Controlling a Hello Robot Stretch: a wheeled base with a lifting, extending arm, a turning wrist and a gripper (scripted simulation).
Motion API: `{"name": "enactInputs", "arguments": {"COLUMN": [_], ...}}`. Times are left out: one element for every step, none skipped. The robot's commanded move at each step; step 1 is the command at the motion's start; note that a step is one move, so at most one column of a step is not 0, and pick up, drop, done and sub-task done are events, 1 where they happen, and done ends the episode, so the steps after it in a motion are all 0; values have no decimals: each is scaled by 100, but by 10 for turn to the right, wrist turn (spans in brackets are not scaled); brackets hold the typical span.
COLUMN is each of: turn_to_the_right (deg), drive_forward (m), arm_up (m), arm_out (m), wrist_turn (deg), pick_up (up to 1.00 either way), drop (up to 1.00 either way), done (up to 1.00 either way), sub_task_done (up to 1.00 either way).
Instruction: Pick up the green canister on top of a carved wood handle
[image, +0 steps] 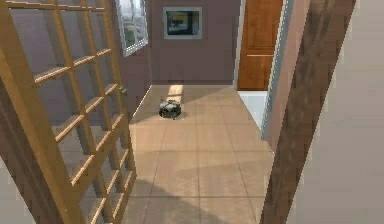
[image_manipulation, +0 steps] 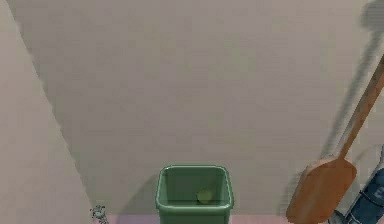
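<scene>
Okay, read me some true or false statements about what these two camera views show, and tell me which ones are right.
1. A green square open-topped bin stands in front of the plain beige wall in the arm side view. True.
2. The orange-brown wooden door is at the forward view's left. False: it is at the upper right.
3. A small round dark object lies on the tan tiled floor. True.
4. The mauve far wall is bare. False: a framed picture hangs on it.
5. The brown wooden paddle with a long handle is left of the bin. False: it is to the bin's right.
</scene>
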Motion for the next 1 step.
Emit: {"name": "enactInputs", "arguments": {"turn_to_the_right": [0], "drive_forward": [0], "arm_up": [50], "arm_out": [0], "wrist_turn": [0], "pick_up": [0], "drop": [0], "done": [0], "sub_task_done": [0]}}
